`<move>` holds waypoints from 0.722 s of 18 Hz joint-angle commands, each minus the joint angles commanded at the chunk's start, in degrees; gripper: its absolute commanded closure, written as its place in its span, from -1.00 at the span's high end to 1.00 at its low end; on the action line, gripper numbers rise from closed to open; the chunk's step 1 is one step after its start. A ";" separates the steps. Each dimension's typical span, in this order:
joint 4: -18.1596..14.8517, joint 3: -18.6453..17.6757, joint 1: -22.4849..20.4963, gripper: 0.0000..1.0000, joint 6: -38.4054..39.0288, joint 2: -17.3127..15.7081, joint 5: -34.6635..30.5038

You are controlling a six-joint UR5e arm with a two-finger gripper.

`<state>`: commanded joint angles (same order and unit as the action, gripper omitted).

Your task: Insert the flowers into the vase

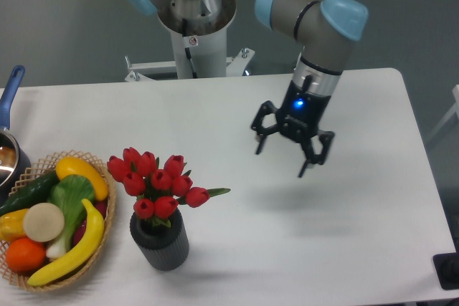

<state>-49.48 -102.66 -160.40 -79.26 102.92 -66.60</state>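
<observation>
The flowers (156, 180) are standing in the vase (161, 241), their stems down inside its round mouth and the red buds spreading above the rim, with one bud and a green leaf leaning out sideways toward the gripper (282, 155). Vase and flowers are sitting on the white table (358, 234), well off to the gripper's left in the picture and nearer the front edge. The gripper is hanging above the table with its two black fingers (261, 136) spread wide and gripping nothing, a blue light glowing on its wrist. Farther from the gripper, just beyond the vase, a wicker basket (106, 223) is holding yellow, green and orange fruit and vegetables. A blue-handled pot (10, 150) is peeking in at the far left edge.
</observation>
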 joint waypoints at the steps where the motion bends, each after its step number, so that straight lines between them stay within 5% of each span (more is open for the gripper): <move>1: -0.09 0.96 -0.79 1.00 -1.50 0.44 -1.93; 7: -0.97 4.65 -1.32 1.00 -10.12 4.47 -15.56; 13: -4.38 11.24 -1.24 1.00 -10.04 8.52 -19.09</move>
